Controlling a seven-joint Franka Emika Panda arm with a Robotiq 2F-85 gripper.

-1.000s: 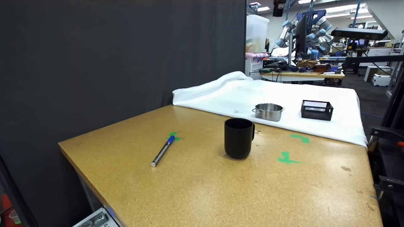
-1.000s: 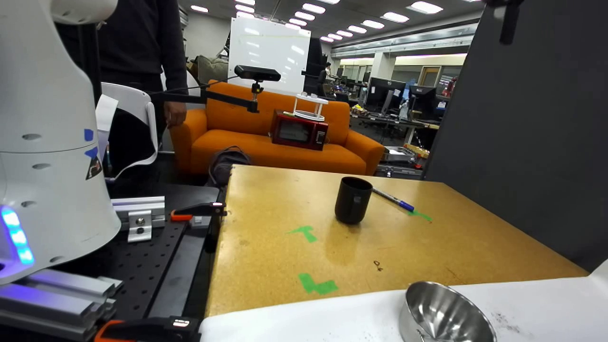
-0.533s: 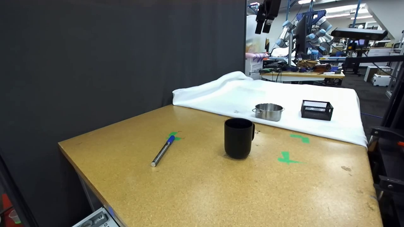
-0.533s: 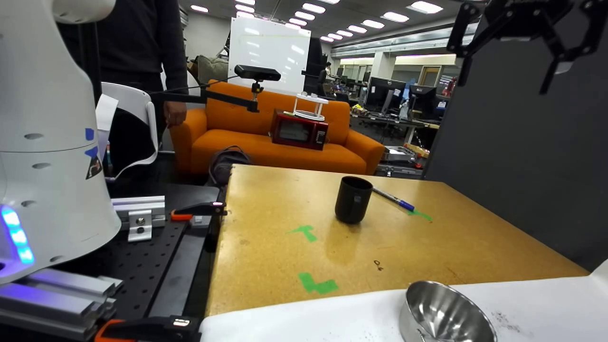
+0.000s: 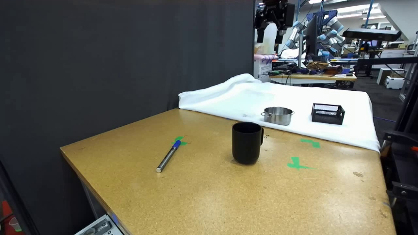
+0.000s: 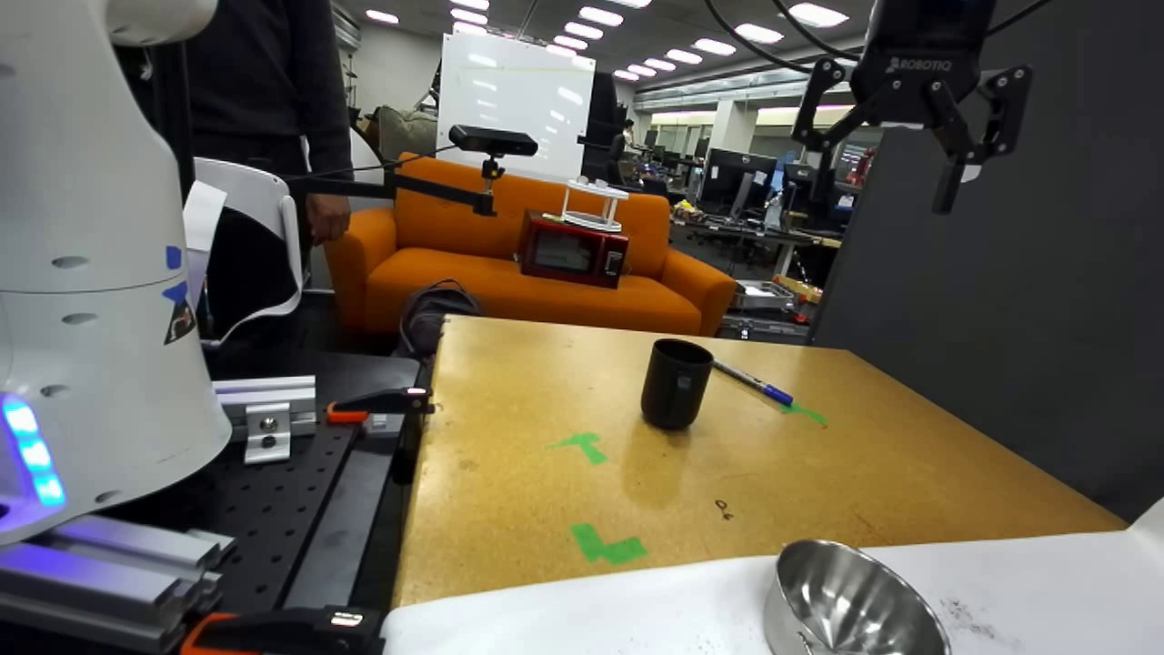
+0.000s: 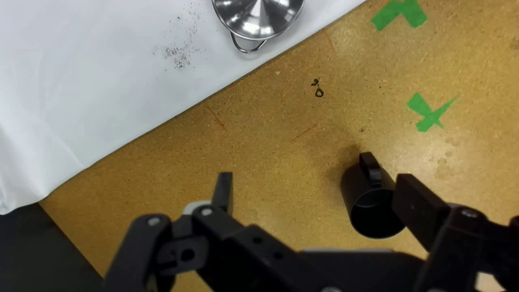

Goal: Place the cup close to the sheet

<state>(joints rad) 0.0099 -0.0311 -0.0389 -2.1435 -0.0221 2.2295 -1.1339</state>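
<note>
The cup, a black mug point(image 5: 246, 143), stands upright on the wooden table, apart from the sheet. It also shows in an exterior view point(image 6: 677, 384) and, with its handle toward the sheet, in the wrist view point(image 7: 371, 207). The sheet, a white rumpled cloth point(image 5: 225, 101), covers the far part of the table; it also shows in an exterior view point(image 6: 655, 611) and the wrist view point(image 7: 101, 81). My gripper point(image 6: 884, 189) is open and empty, high above the table; it also shows in an exterior view point(image 5: 269, 37). In the wrist view its jaws point(image 7: 316, 188) are wide apart, one fingertip overlapping the cup's rim.
A steel pot point(image 5: 278, 117) stands on the sheet near its edge, and a black mesh basket point(image 5: 327, 115) stands beside it. A blue-capped marker point(image 5: 168, 156) lies near the cup. A dark partition point(image 5: 130, 65) borders the table. Green tape pieces point(image 6: 609, 546) mark the tabletop.
My gripper has come down from the top edge and shows more fully in both exterior views, moving left in one of them. The cup, sheet, pot and marker have not moved.
</note>
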